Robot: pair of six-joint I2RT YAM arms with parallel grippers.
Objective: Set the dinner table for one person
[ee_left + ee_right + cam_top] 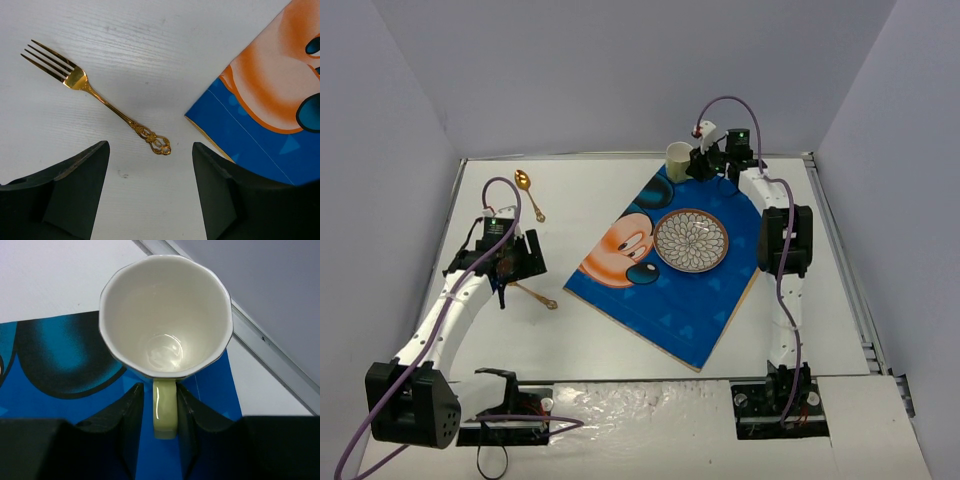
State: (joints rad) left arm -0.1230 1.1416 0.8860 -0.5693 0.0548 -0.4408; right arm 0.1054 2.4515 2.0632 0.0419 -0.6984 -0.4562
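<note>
While the fingers (129, 432) of the right gripper (160, 388) flank the handle (165, 412) of the cream mug (165, 315), whether they pinch it I cannot tell. The left gripper (150, 145) hangs spread and empty over a gold fork (115, 110). The mug stands on the blue placemat (660, 300), which lies on the white dinner table (585, 200).

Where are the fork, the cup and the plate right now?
fork (112, 108): left wrist view, on the slim stem of its handle.
cup (165, 350): right wrist view, on its inside bottom.
plate (691, 241): top external view, on its patterned centre.
</note>
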